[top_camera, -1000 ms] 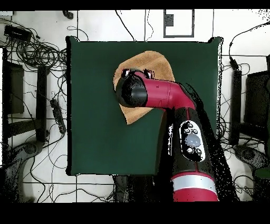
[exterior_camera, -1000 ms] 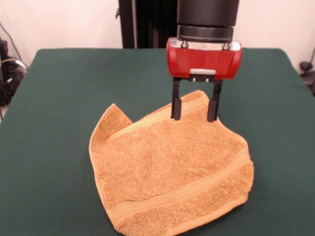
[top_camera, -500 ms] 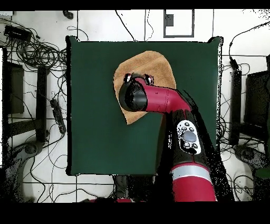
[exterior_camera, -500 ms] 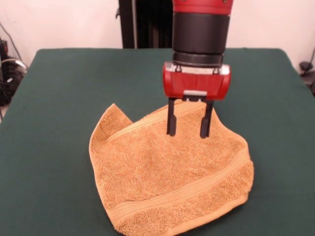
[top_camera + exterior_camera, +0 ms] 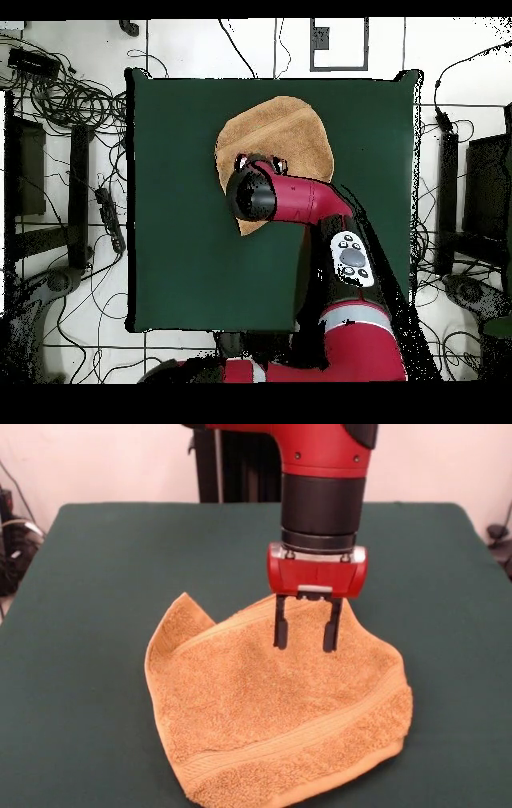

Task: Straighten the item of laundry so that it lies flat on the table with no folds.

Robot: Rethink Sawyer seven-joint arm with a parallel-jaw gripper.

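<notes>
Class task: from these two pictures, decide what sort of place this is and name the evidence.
Probably a robotics lab or test cell, not a home. A red robot arm on a pedestal works over a green-covered table, loose cables sprawl across the tiled floor, and the only item is one towel.

towel on table, end effector above its far part

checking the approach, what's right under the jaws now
The orange towel, its far folded part, lies below the open gripper. The green table beneath that spot is covered.
</notes>
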